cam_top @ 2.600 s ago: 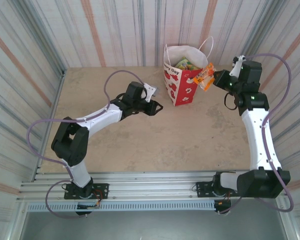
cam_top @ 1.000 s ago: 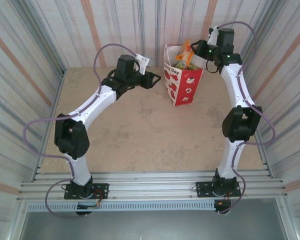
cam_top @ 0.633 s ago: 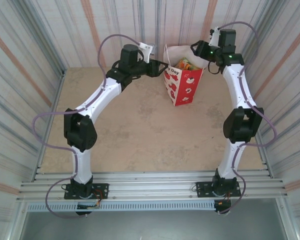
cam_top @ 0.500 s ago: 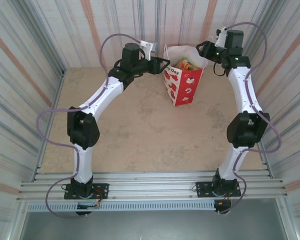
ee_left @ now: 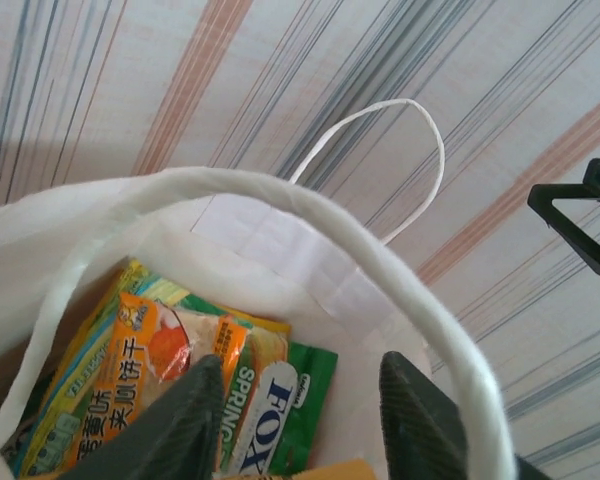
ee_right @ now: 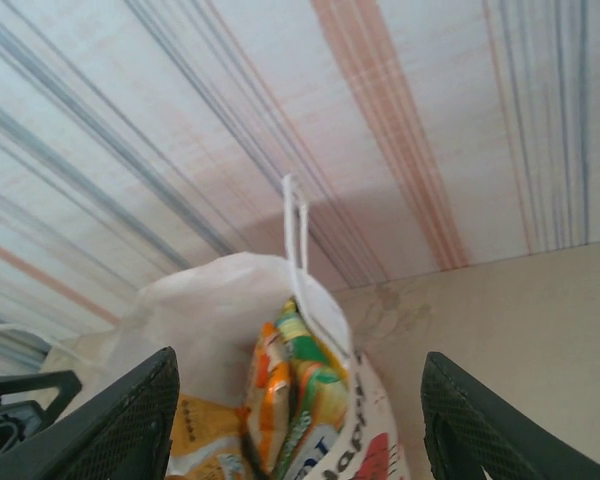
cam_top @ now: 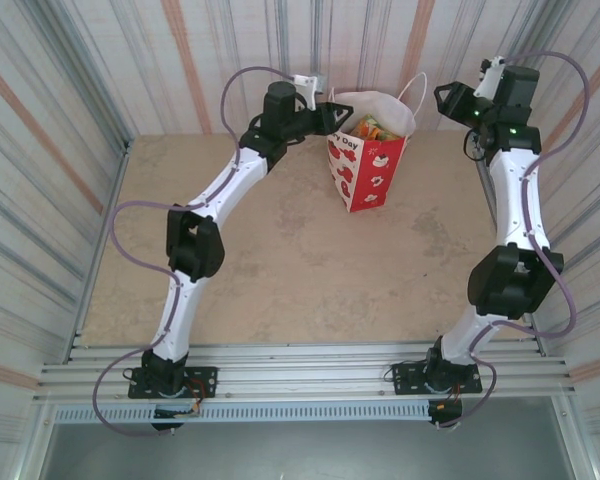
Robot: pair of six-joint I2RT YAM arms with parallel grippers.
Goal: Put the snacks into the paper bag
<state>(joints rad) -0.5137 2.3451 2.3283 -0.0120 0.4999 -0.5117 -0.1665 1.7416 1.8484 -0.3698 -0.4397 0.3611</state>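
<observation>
Now: left hand [ee_left: 300, 400] part-open at paper bag [ee_left: 280, 250] mouth, empty; right hand [ee_right: 300, 385] wide, empty.

Green packet [ee_left: 292, 398] reads "SPRING FOX"; paper bag [cam_top: 366, 172] reads "Day"

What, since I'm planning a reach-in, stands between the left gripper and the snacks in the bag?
A cord handle of the paper bag loops around the left gripper's fingers, above the snacks. Nothing visible stands between the fingers and the snacks.

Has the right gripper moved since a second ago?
Yes. The right gripper was over the mouth of the paper bag. It has pulled away to the right in the top view and is now clear of the bag, open and empty.
</observation>
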